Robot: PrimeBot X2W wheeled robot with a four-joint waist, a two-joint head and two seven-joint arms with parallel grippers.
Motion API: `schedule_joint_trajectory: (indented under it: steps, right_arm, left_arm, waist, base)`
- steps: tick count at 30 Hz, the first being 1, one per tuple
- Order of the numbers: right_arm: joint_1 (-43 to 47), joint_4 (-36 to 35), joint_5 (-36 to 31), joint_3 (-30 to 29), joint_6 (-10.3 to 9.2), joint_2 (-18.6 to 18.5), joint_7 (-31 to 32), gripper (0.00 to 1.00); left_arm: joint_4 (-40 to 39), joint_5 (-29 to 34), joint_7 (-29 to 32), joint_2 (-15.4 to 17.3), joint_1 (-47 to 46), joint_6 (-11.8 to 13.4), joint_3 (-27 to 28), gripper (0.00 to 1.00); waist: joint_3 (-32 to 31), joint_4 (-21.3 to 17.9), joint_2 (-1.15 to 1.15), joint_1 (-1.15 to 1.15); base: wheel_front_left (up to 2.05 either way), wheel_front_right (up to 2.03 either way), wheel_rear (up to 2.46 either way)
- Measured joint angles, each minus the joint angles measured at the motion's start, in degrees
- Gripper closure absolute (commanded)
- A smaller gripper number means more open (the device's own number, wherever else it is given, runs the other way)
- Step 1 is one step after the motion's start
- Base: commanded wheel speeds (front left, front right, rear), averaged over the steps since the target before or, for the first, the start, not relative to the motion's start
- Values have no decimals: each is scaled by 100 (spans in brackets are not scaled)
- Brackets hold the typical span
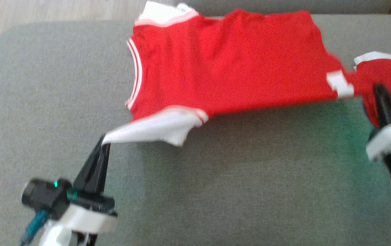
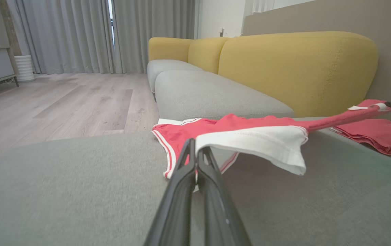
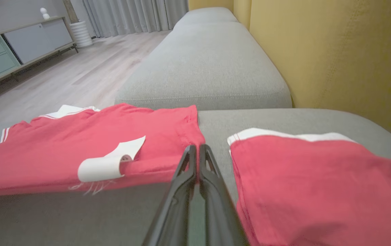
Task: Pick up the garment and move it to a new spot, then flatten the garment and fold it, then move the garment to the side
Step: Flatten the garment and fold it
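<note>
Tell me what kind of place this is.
Most likely a home living room. The garment is on a sofa with grey seats and yellow backs, long grey curtains hang down to a wood floor, and a low sideboard stands by the wall.

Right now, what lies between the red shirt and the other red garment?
In the right wrist view, a strip of bare grey cushion lies there; the right gripper, shut on the hem of the shirt, stands in it.
</note>
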Motion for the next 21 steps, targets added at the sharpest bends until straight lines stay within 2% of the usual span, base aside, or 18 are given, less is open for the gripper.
schedule_joint_trajectory:
  steps: [8, 15, 21]
  right_arm:
    - [1642, -1280, -77, -637, 0, 260, 409, 100]
    - [2986, -2261, -220, -995, 0, 621, 684, 100]
    - [3213, -2509, -371, -1192, 0, 851, 749, 100]
  left_arm:
    - [-265, 1, 0, -297, 912, -2, 213, 100]
    - [-604, 25, 0, -318, 1468, -5, 359, 100]
    - [-646, 25, 0, -371, 1553, -10, 353, 100]
  waist:
    - [-336, -59, 0, 1]
    - [-411, 75, 0, 1]
    - [-316, 110, 0, 2]
  base:
    - [0, 0, 0]
    - [0, 0, 0]
    - [0, 0, 0]
